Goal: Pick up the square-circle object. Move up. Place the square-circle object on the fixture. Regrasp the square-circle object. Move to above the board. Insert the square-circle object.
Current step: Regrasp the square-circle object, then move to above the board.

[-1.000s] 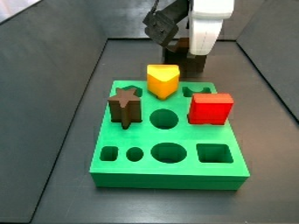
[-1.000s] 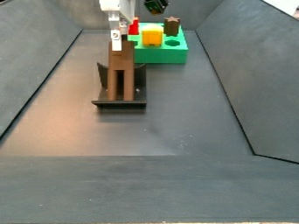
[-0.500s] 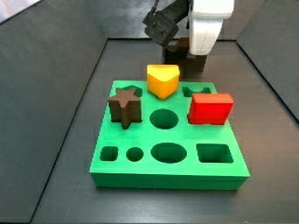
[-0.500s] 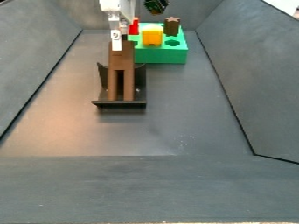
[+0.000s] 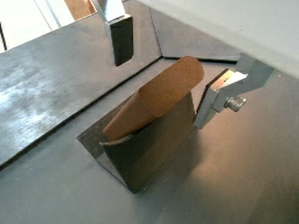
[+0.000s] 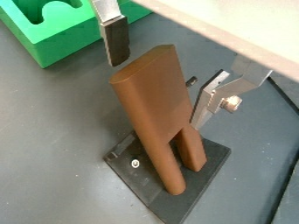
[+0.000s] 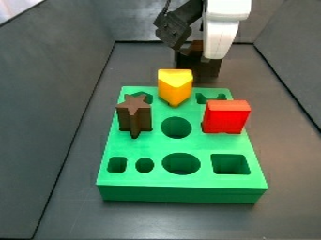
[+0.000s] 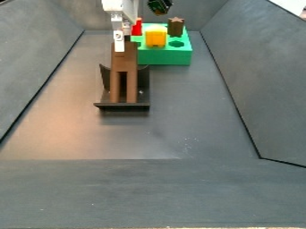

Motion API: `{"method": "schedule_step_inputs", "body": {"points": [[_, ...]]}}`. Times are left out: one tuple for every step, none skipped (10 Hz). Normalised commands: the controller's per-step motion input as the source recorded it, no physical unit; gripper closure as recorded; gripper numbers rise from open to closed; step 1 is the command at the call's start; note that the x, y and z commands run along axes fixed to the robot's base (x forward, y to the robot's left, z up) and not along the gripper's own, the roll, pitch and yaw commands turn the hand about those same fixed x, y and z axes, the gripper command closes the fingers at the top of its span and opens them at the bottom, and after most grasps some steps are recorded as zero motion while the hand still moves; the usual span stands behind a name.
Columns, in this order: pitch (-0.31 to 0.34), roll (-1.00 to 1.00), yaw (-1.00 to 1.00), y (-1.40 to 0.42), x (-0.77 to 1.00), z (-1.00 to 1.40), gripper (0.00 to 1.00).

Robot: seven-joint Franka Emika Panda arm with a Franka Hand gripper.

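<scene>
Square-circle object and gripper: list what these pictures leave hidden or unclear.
- Square-circle object: its foot on the fixture is hidden by its own body in one wrist view.
- Gripper: both wrist views cut off part of what is above the fingers.
- Fixture: in a side view the arm covers part of it.

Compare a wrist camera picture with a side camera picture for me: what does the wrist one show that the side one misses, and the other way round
Only the wrist view shows the end effector close up: its two fingers stand apart on either side of the top of the square-circle object, with gaps visible. Only the side view shows the whole board with the star block, yellow block and red cube on it. Both show the end effector, and a part of the green board.
</scene>
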Motion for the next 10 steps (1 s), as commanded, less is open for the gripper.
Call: {"method": "schedule_step_inputs", "body": {"points": [[0.200,-0.03,0.06,-0.01,0.08,0.01,0.00],[0.200,-0.03,0.06,-0.01,0.08,0.01,0.00],[0.200,-0.03,0.06,-0.01,0.08,0.01,0.00],[0.200,-0.03,0.06,-0.01,0.08,0.01,0.00],[0.200,-0.03,0.06,-0.01,0.08,0.01,0.00],[0.200,-0.03,0.06,-0.01,0.08,0.01,0.00],[0.200,-0.03,0.06,-0.01,0.08,0.01,0.00],[0.000,0.00,0.00,0.50,0.00,0.17,1.00],[0.296,-0.07,0.40,-0.08,-0.23,1.00,1.00],[0.293,-0.07,0.38,-0.08,-0.23,1.00,1.00]]}}
